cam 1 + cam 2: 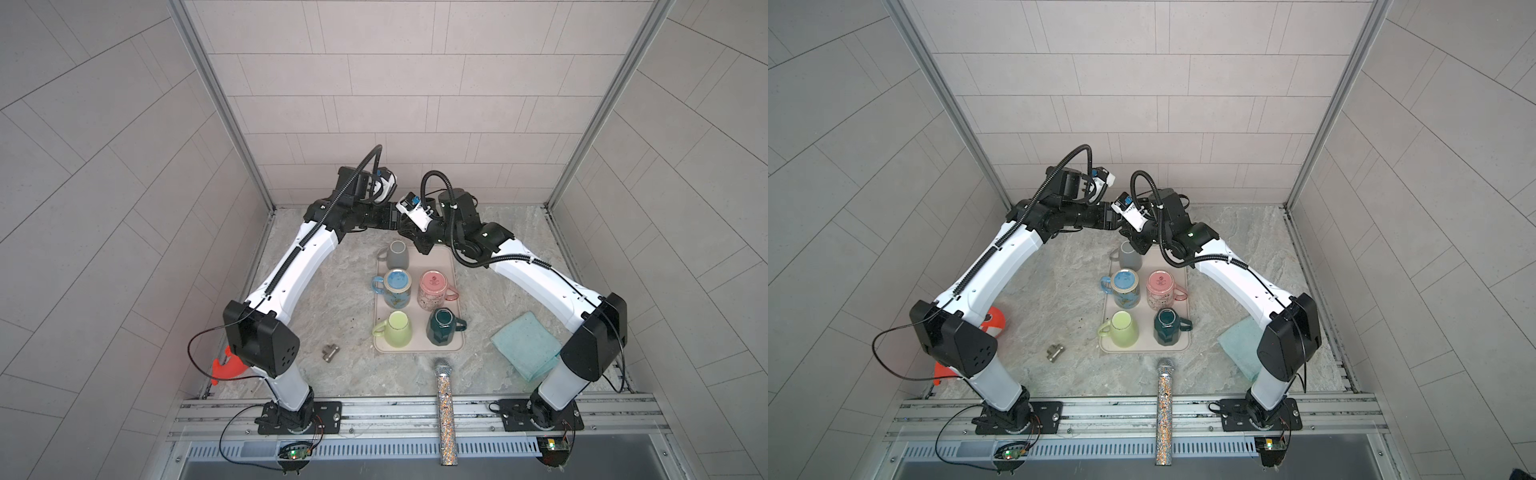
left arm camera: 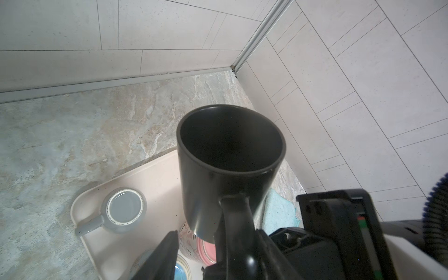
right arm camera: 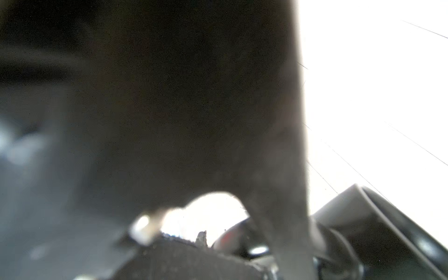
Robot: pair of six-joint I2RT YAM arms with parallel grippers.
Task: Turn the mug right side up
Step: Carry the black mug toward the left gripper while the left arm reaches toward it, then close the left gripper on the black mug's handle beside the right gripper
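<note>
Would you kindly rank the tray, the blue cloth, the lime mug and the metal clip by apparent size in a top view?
1. Tray
2. Cloth, though partly hidden
3. Lime mug
4. Clip

Pale tiled walls meet at aluminium corner rails above a grey-beige marbled tabletop.

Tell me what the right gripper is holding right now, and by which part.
The right gripper is shut on the black mug, gripping it by its handle.
</note>
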